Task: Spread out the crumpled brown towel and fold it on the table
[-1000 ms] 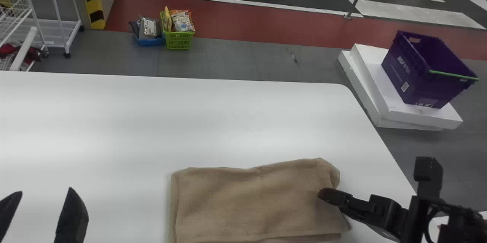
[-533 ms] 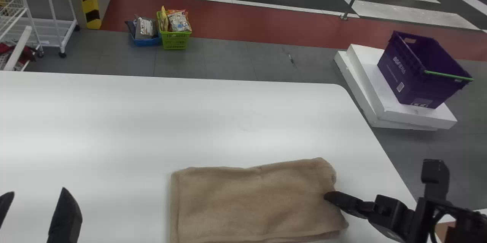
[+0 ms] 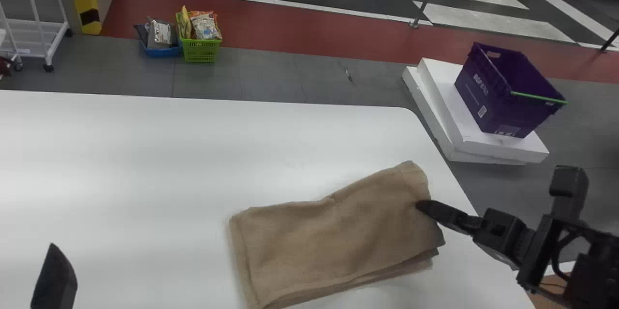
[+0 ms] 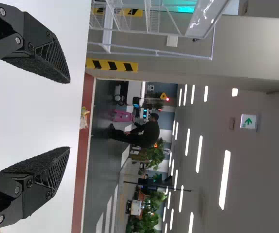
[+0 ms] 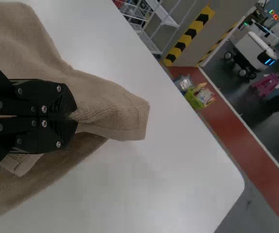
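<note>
Lying folded on the table, the towel sits at the near right of the head view, close to the table's right edge. Its long axis runs left to right on a slant, the right end farther from the robot than the left. The long far edge bends slightly about midway, and the near edge runs roughly along the same slant, with layers of cloth stepping out from under one another at the near right corner. One short end faces left, the other right.

The right gripper comes in from the right, its arm reaching across the table's right edge, and points left and away from the robot. It meets the towel partway along the right end. In the right wrist view its jaws are closed on the cloth, pinching a gathered fold, and a flap spreads out beyond the tips.

The left gripper is over the table, well apart from the towel to its left, jaws wide apart with nothing between them.
</note>
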### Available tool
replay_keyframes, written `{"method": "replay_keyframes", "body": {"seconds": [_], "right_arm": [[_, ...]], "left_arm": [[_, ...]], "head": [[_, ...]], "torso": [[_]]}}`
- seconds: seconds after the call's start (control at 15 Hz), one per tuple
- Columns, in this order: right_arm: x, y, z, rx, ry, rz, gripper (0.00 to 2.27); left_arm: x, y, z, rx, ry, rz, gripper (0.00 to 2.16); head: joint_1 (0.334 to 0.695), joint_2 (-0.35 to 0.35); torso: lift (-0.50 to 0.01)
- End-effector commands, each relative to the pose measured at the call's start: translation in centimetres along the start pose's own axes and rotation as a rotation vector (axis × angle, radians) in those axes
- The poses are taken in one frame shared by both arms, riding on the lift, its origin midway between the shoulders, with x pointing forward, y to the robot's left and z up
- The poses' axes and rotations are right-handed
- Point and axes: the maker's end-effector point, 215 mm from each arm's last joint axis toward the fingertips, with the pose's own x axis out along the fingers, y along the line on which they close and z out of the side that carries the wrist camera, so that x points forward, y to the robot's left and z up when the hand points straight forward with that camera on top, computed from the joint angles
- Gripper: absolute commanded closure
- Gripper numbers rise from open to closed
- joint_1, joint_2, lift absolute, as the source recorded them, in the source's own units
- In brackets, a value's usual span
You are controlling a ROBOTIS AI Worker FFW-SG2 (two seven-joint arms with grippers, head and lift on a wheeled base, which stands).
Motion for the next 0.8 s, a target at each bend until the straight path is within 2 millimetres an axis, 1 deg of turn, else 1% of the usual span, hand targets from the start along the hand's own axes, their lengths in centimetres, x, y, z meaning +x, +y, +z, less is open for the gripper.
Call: {"method": "replay_keyframes", "body": {"seconds": [0.0, 0.2, 0.27, 0.33, 0.53, 0.6, 0.67, 0.73], "right_arm": [[1.2, 4.6, -0.2, -0.06, 0.011, 0.062, 2.25], [3.8, 7.5, -3.0, -0.102, 0.087, 0.09, 2.25], [4.5, 8.3, -4.0, -0.116, 0.109, 0.093, 2.25], [5.3, 9.3, -5.1, -0.133, 0.133, 0.095, 2.25], [6.7, 13.1, -8.2, -0.17, 0.192, 0.149, 2.25], [7.0, 14.0, -9.8, -0.179, 0.222, 0.165, 2.25], [7.2, 15.0, -11.2, -0.186, 0.248, 0.182, 2.25], [7.4, 15.5, -12.8, -0.201, 0.279, 0.185, 2.25]], "left_arm": [[0.0, -0.1, 0.2, 0.002, -0.002, -0.003, 0.41], [-0.1, 0.0, 0.2, 0.003, -0.003, -0.004, 0.41], [0.0, 0.1, 0.2, 0.003, -0.003, -0.002, 0.41], [0.0, 0.1, 0.2, 0.003, -0.003, -0.003, 0.41], [0.0, 0.0, 0.2, 0.002, -0.003, -0.005, 0.41], [0.0, 0.0, 0.2, 0.003, -0.001, -0.005, 0.41], [0.1, 0.1, 0.2, 0.004, -0.002, -0.002, 0.41], [0.1, 0.1, 0.1, 0.004, 0.001, -0.002, 0.41]], "head": [[0.695, -0.305], [0.695, -0.247], [0.695, -0.2], [0.695, -0.182], [0.695, -0.121], [0.695, -0.081], [0.695, -0.062], [0.695, -0.038]], "torso": [[-0.127], [-0.127], [-0.127], [-0.127], [-0.127], [-0.127], [-0.127], [-0.127]]}}
